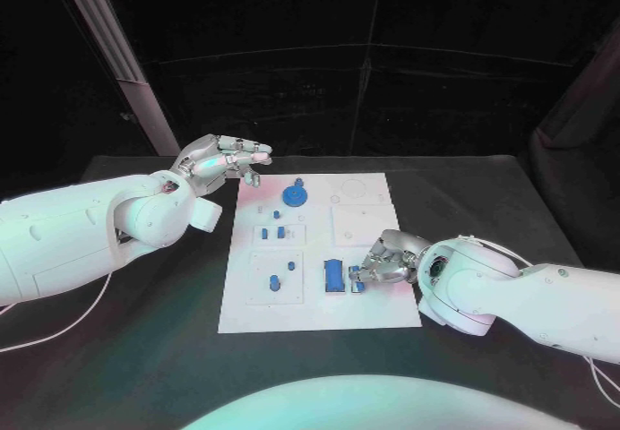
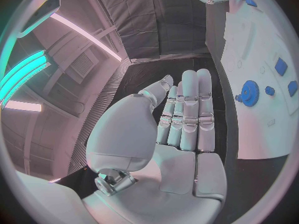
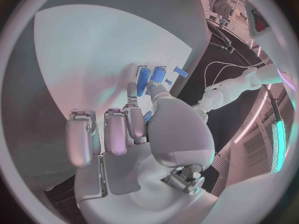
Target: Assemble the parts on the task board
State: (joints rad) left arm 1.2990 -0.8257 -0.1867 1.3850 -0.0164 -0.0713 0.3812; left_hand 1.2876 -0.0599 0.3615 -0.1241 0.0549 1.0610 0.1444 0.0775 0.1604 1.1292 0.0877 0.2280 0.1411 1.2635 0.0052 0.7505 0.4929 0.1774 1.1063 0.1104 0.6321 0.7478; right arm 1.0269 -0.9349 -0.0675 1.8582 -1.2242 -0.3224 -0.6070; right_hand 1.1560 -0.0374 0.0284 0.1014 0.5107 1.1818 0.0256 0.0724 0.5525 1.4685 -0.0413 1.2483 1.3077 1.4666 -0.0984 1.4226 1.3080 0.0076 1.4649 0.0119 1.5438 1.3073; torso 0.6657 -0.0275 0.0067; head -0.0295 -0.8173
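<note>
While my right hand pinches a small blue part at the near right of the white board, just right of a blue block, my left hand hovers empty, fingers apart, off the board's far left corner, near the blue gear.

Task board: white rectangular plate, flat on black surface, divided into shallow square recesses. Blue gear at far end of board, lying flat, small knob on top. Two small blue blocks side by side near board middle, tiny blue peg just beyond them. Blue peg in near-left recess, smaller one close by. Larger blue rectangular block near board's near edge, just beside another small blue part at right hand's fingertips.
</note>
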